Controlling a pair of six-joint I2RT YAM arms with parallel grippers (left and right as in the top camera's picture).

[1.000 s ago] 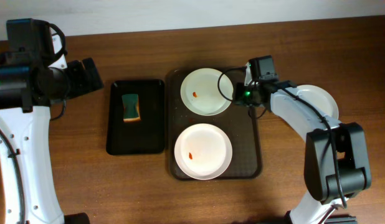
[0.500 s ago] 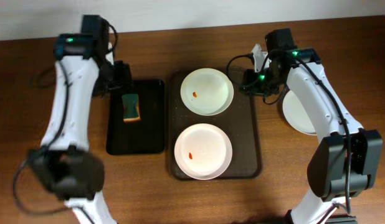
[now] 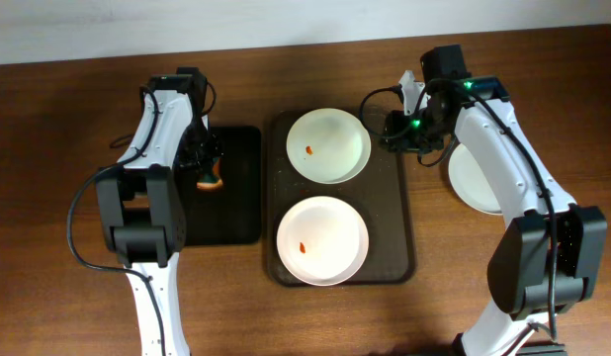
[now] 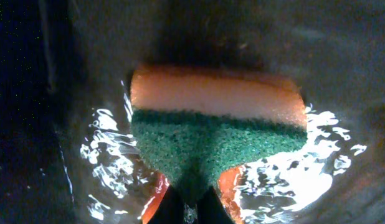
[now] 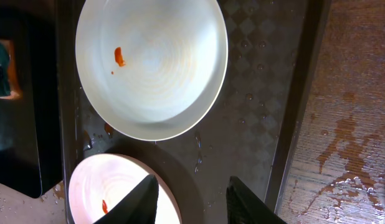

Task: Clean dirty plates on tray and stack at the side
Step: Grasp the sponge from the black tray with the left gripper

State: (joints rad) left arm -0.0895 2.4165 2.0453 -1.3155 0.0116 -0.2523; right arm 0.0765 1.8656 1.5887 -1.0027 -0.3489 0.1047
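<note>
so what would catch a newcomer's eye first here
The dark brown tray in the middle holds two white plates, the far plate and the near plate, each with an orange-red spot. At left, the left fingers pinch a green and orange sponge in the black tray. A third plate sits on the table at right, partly under the right arm.

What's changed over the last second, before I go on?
The left arm swung in from the far left onto the black tray, and its jaws closed on the sponge there. The right arm shifted slightly by the brown tray's far right corner. The two spotted plates on that tray and the third plate on the table have not moved.
</note>
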